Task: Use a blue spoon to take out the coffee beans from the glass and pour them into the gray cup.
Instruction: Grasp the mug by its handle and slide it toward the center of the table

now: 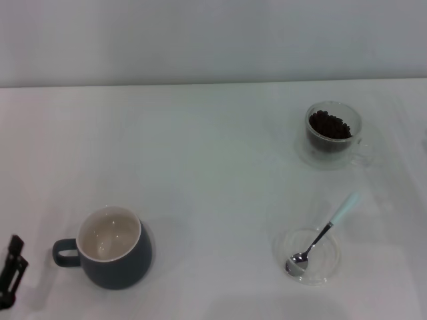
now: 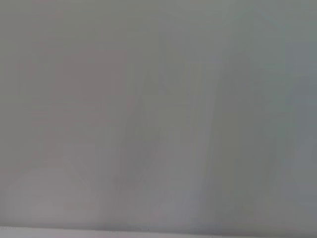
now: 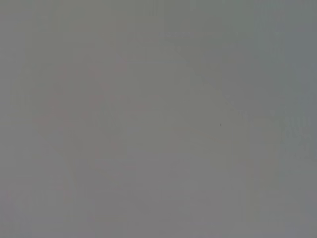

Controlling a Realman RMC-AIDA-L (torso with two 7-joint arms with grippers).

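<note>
Now, operator, your left gripper (image 1: 12,270) sits at the table's near left corner, fingers unreadable. You see blue spoon (image 1: 322,235) near right, glass (image 1: 331,135) of coffee beans (image 1: 329,125) far right, gray cup (image 1: 112,248) near left.

The bench (image 1: 200,167) is plain white, without any pattern. The gray cup (image 1: 117,257) is dark blue-gray outside and cream-white inside. The glass (image 1: 332,137) is clear, and the coffee beans (image 1: 329,125) in it are dark brown, almost black. The blue spoon (image 1: 320,237) has a shiny silver bowl and a pale light-blue handle. The dish (image 1: 308,257) under it is clear. The left claw (image 1: 10,270) is black.
</note>
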